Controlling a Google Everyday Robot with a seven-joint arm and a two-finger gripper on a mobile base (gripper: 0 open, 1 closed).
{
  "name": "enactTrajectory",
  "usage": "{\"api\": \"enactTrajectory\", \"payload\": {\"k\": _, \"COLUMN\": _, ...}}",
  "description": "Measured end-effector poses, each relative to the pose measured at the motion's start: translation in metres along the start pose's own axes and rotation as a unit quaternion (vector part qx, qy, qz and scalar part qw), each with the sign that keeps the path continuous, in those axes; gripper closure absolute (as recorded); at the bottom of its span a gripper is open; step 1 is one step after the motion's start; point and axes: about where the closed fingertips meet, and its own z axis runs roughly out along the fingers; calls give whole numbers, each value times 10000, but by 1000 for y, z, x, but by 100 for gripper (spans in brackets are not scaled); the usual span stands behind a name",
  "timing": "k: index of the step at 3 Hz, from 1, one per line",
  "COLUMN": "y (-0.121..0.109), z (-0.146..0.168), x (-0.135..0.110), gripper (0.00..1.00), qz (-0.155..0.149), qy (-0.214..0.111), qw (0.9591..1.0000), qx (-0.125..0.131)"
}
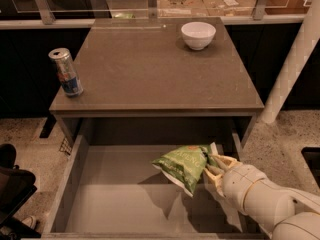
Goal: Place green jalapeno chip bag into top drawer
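Observation:
The green jalapeno chip bag [183,165] is a crumpled light-green foil bag held over the right part of the open top drawer [112,194]. It casts a shadow on the drawer's flat grey-brown bottom. My gripper [212,168] comes in from the lower right on a cream-coloured arm and is shut on the bag's right end. The bag hangs a little above the drawer floor, inside the drawer's walls.
On the brown table top [155,69] stand a silver-and-blue drink can [66,72] at the left edge and a white bowl [198,35] at the back right. A white post [292,64] stands to the right. Dark objects [12,184] lie on the floor at left.

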Motion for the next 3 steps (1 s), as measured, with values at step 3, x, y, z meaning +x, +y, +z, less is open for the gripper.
{"api": "enactTrajectory", "payload": {"k": 3, "y": 30, "z": 61, "x": 30, "gripper": 85, "qz": -175, "qy": 936, "qw": 9933, "qx": -648}}
